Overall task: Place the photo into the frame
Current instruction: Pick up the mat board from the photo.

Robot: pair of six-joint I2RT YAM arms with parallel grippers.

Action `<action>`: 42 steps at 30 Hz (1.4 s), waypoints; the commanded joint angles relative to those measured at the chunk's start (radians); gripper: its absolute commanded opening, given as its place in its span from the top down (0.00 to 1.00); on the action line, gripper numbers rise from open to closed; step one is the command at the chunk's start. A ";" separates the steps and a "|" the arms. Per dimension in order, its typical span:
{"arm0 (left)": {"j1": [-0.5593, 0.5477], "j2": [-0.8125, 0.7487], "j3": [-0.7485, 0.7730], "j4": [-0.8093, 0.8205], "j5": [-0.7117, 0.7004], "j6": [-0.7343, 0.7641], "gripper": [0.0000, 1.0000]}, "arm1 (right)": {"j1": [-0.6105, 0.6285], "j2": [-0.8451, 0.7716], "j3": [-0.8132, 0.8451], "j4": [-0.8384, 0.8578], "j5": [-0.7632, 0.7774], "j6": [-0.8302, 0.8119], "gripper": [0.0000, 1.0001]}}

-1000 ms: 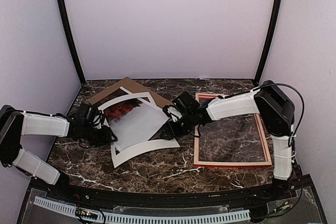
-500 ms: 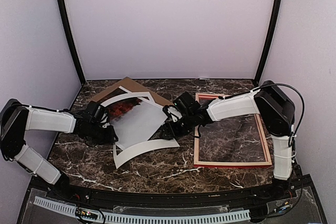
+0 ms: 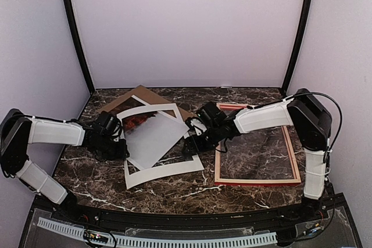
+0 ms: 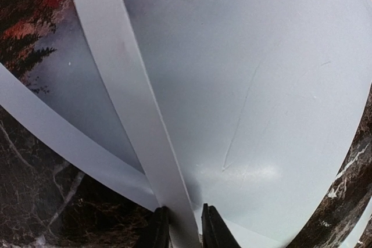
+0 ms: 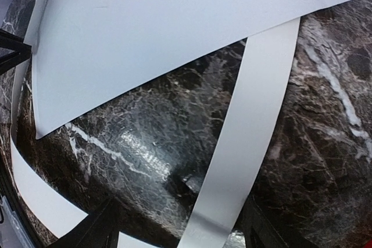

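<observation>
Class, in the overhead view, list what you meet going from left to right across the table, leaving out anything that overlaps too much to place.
left gripper → photo → right gripper → frame

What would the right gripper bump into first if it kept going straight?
Probably the white mat: its strip lies between the right gripper's open fingers. Beyond that sits the photo, though depth is hard to judge.
</observation>
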 commanded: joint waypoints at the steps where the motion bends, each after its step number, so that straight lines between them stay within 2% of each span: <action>1: -0.012 -0.007 0.024 -0.071 -0.015 0.008 0.79 | -0.038 -0.053 -0.032 -0.036 0.031 -0.011 0.26; 19: -0.047 0.075 0.136 -0.042 -0.008 -0.010 0.81 | -0.112 -0.112 -0.057 -0.061 0.045 -0.004 0.25; 32: -0.047 0.028 0.064 0.069 0.010 -0.091 0.83 | -0.125 -0.127 -0.092 -0.022 0.035 0.060 0.24; 42: -0.047 0.018 -0.025 0.215 0.075 -0.186 0.83 | -0.128 -0.130 -0.146 0.054 -0.014 0.115 0.24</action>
